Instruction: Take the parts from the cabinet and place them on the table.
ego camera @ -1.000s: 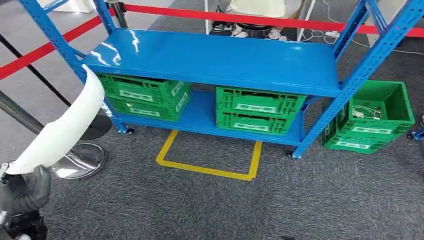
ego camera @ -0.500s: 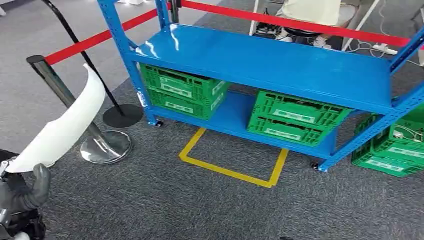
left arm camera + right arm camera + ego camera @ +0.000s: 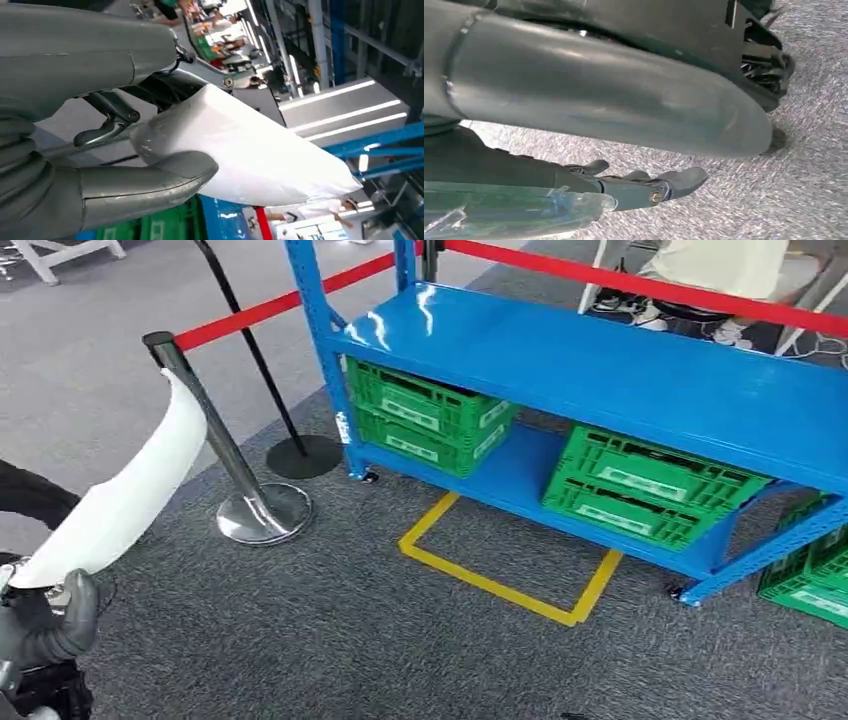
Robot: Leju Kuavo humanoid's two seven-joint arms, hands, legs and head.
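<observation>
My left hand (image 3: 45, 625) grips the lower end of a long, curved white part (image 3: 130, 495) at the bottom left of the head view; the part rises up and to the right. In the left wrist view the thumb (image 3: 130, 185) presses on the white part (image 3: 250, 155). The blue cabinet (image 3: 620, 360) stands ahead to the right, its top shelf bare. Four green crates (image 3: 430, 415) (image 3: 640, 485) sit on its lower shelf. My right hand (image 3: 624, 100) hangs over grey carpet, its fingers (image 3: 659, 185) stretched out and holding nothing.
A chrome stanchion (image 3: 215, 440) with a round base stands left of the cabinet, carrying a red barrier belt (image 3: 270, 305). A yellow floor marking (image 3: 500, 580) lies before the cabinet. Another stack of green crates (image 3: 815, 575) sits on the floor at right. A seated person (image 3: 720, 265) is behind the cabinet.
The camera has turned left: cabinet, crates and floor marking have shifted right in the picture and the stanchion has come further in. My left hand still holds the white part the same way.
</observation>
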